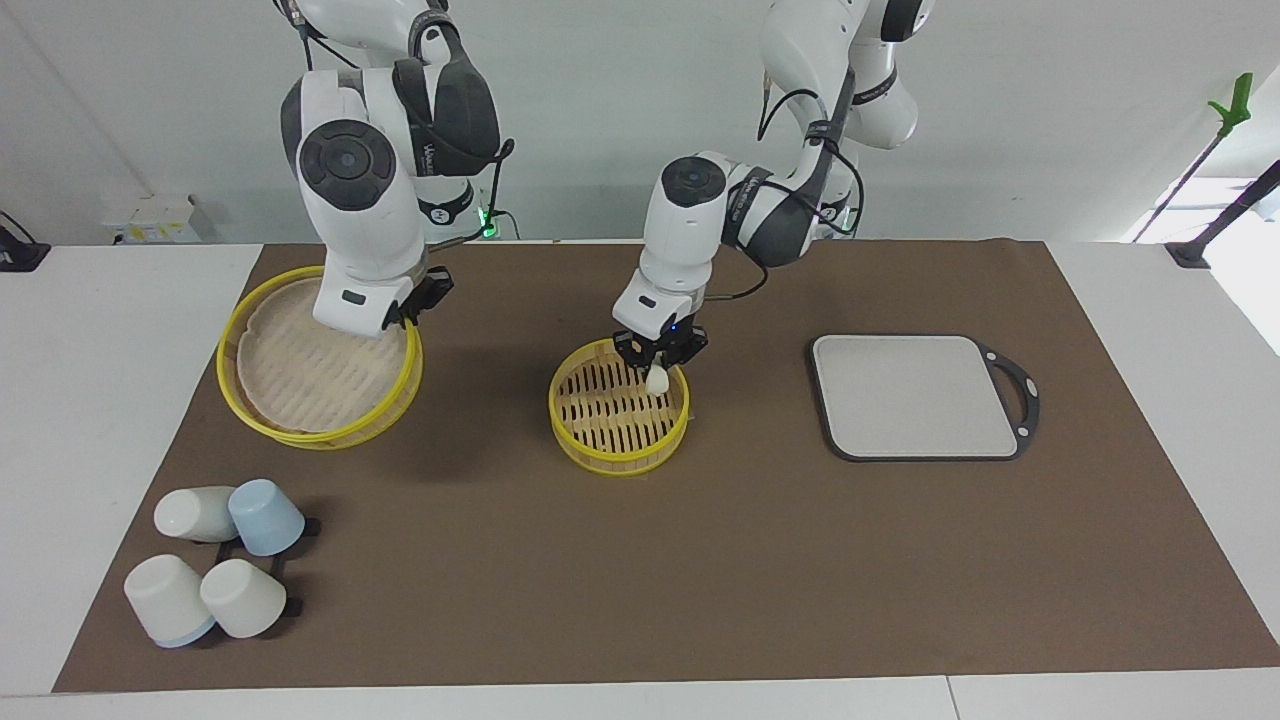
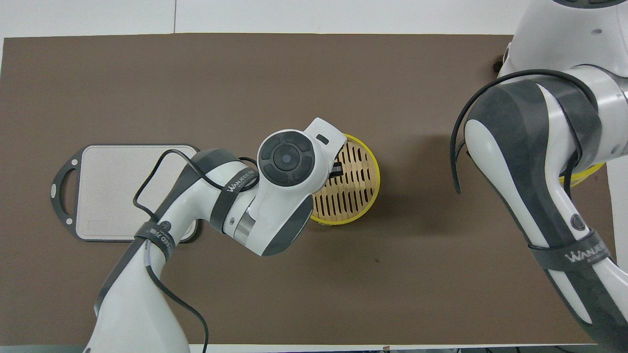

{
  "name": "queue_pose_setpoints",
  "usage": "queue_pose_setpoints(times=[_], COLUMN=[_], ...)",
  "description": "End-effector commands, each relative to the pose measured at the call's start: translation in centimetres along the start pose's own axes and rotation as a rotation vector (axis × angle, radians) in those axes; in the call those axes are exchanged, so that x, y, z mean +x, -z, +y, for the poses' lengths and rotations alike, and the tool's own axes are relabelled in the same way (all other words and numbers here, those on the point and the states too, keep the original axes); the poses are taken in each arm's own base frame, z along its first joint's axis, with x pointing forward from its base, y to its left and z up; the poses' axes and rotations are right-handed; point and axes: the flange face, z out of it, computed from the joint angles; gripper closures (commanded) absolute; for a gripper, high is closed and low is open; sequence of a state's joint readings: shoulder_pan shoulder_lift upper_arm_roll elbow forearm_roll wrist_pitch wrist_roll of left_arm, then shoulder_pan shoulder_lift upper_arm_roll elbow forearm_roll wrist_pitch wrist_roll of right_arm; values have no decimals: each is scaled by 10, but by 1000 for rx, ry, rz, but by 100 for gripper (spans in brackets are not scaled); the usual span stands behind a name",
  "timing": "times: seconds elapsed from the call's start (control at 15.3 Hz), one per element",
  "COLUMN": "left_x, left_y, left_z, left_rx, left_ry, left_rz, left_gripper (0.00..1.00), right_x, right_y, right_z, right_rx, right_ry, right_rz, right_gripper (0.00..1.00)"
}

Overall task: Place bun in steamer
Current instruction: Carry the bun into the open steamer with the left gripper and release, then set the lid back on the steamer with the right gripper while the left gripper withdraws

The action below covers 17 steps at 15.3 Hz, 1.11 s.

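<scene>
My left gripper [image 1: 659, 364] is shut on the small cream-white bun [image 1: 657, 380] and holds it just over the round yellow-rimmed steamer [image 1: 618, 407] in the middle of the mat. In the overhead view my left arm covers the bun and part of the steamer [image 2: 355, 186]. My right gripper [image 1: 405, 315] is shut on the rim of the steamer lid [image 1: 305, 365], which hangs tilted over the mat at the right arm's end. In the overhead view only a sliver of the lid [image 2: 584, 174] shows under my right arm.
A grey rectangular board [image 1: 915, 395] lies bare toward the left arm's end; it also shows in the overhead view [image 2: 127, 189]. Several white and blue cups [image 1: 215, 570] lie tipped on a black rack, farther from the robots than the lid.
</scene>
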<state>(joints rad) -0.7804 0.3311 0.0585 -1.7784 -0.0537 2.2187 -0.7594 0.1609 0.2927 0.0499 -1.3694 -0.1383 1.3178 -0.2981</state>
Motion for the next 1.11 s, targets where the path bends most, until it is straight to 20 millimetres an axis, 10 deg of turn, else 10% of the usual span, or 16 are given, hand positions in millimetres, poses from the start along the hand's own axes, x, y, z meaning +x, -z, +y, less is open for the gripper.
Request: queue_pose_setpoints(times=[0.0, 0.2, 0.46, 0.65, 1.05], left_x=[-15, -21, -21, -10, 68], left_y=[-36, -55, -61, -44, 113], left_z=[9, 17, 13, 0, -168], left_rx=[23, 21, 22, 39, 91], left_ry=[3, -1, 9, 25, 23], left_rz=[35, 38, 39, 27, -65], left_gripper=[76, 71, 7, 0, 0], right_x=[-10, -11, -10, -9, -4], right_y=[-3, -2, -2, -3, -7], right_z=[19, 19, 16, 16, 3], right_rx=[-14, -14, -15, -13, -2], right_ry=[31, 31, 34, 35, 15], right_rz=[18, 19, 21, 20, 59], right_gripper=[100, 100, 100, 100, 100])
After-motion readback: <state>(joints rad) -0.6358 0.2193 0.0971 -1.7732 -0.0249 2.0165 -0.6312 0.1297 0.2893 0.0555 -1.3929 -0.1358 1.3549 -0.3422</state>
